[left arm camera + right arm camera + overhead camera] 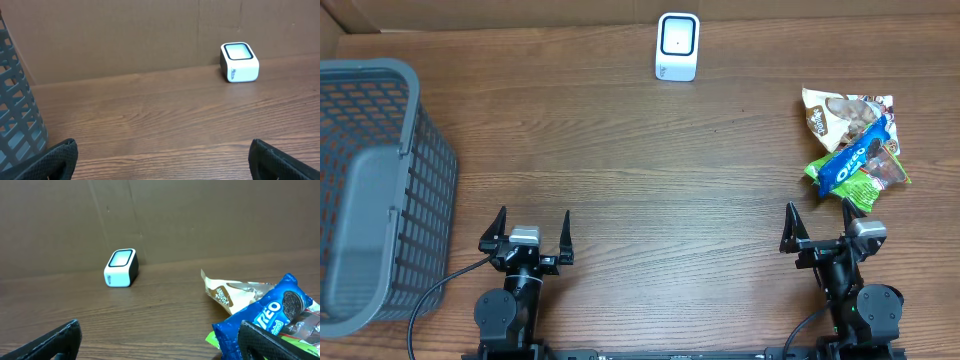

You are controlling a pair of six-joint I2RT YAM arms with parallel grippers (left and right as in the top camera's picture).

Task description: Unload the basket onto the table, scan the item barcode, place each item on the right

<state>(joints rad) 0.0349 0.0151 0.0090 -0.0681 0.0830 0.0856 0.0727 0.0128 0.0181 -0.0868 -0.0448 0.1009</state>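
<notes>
Tangle risk: the blue foil Oreo packet (853,160) lies atop other crinkly snack bags (840,112) just ahead of the right hand (820,218), so a grab could drag several. That hand and the left hand (533,225) gape wide, empty.

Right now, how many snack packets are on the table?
3, piled at right: beige packet behind, blue Oreo packet on top, green packet nearest. More may hide underneath.
</notes>
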